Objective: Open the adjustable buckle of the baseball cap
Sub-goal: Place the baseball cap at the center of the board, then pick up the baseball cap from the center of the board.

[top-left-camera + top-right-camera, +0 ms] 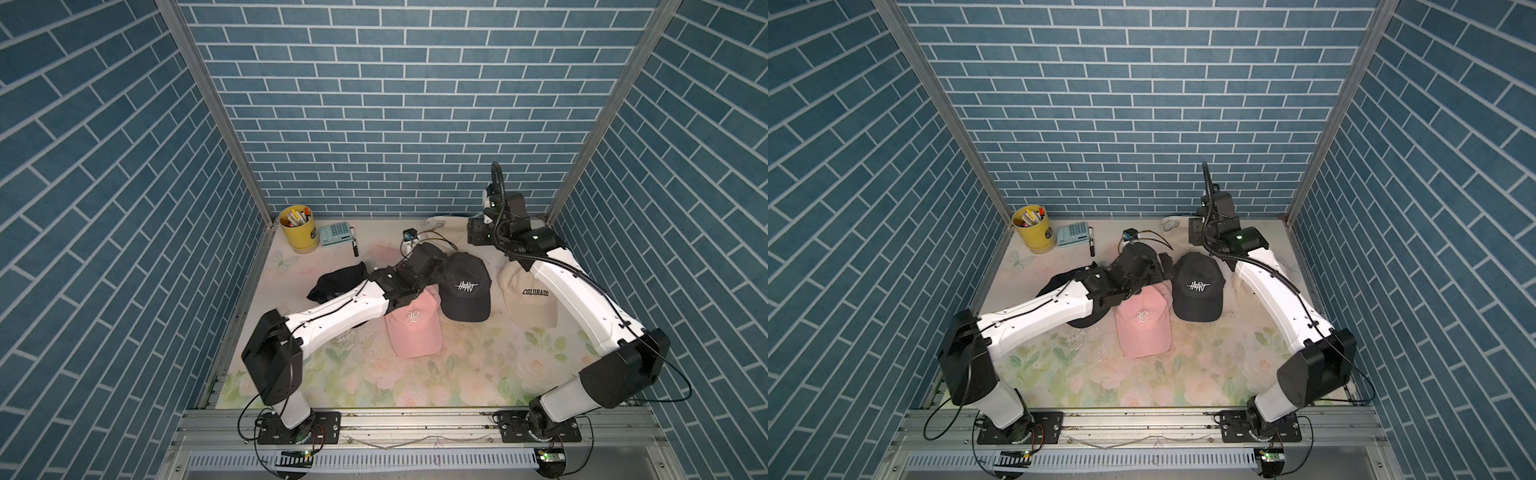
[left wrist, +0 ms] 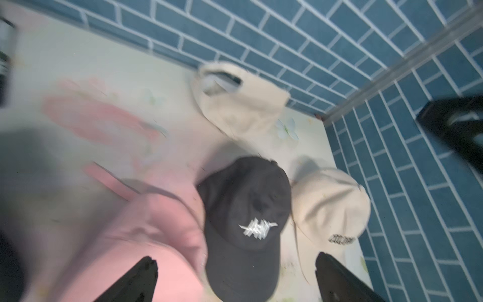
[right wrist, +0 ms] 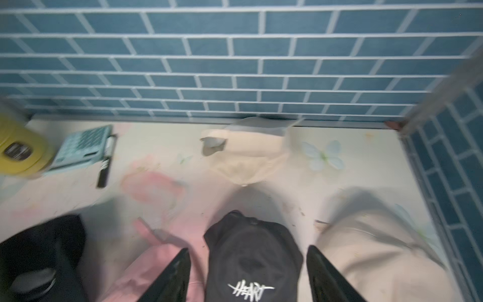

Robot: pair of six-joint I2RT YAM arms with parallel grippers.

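Floral mat [image 1: 457,374] below: left hand [image 2: 235,257], right hand [image 3: 248,248] splayed, holding nothing.

Left white-and-black arm [image 1: 332,311]: stretched low, inward; left hand [image 2: 235,257] jaws wide apart, empty. Right white-and-black arm [image 1: 559,280]: elbow bent, wrist raised; right hand [image 3: 247,249] jaws apart, empty.
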